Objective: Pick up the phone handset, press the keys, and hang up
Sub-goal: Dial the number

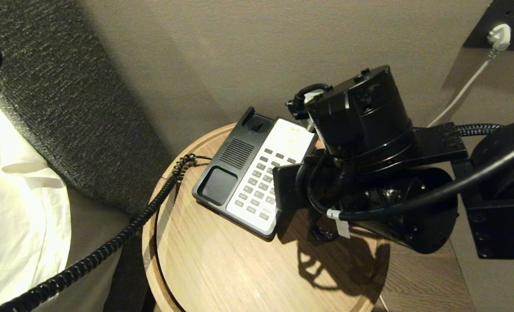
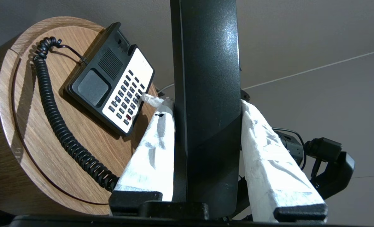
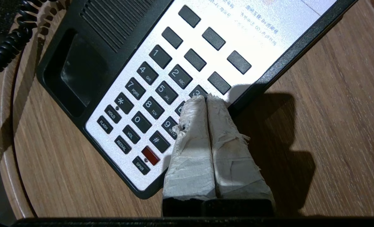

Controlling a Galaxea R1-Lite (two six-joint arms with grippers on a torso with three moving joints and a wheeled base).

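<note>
The phone handset [image 2: 206, 63], glossy black, stands between the white-wrapped fingers of my left gripper [image 2: 206, 104], which is shut on it, held off to the side of the table. Its coiled cord [image 1: 122, 234] runs from the phone base [image 1: 216, 184] across the table edge. The handset cradle on the base is empty. The keys [image 3: 149, 94] cover the lower part of the white faceplate. My right gripper [image 3: 207, 98] is shut with nothing in it. Its taped tips sit together over the 3 and 6 keys at the keypad's right column. In the head view my right arm [image 1: 369, 130] covers that side of the keys [image 1: 257, 182].
The phone sits on a round wooden side table [image 1: 222, 268] with a raised rim. A dark upholstered headboard [image 1: 66, 108] and white bedding [image 1: 14, 195] lie to the left. A wall socket with a white plug [image 1: 499, 37] is at the back right.
</note>
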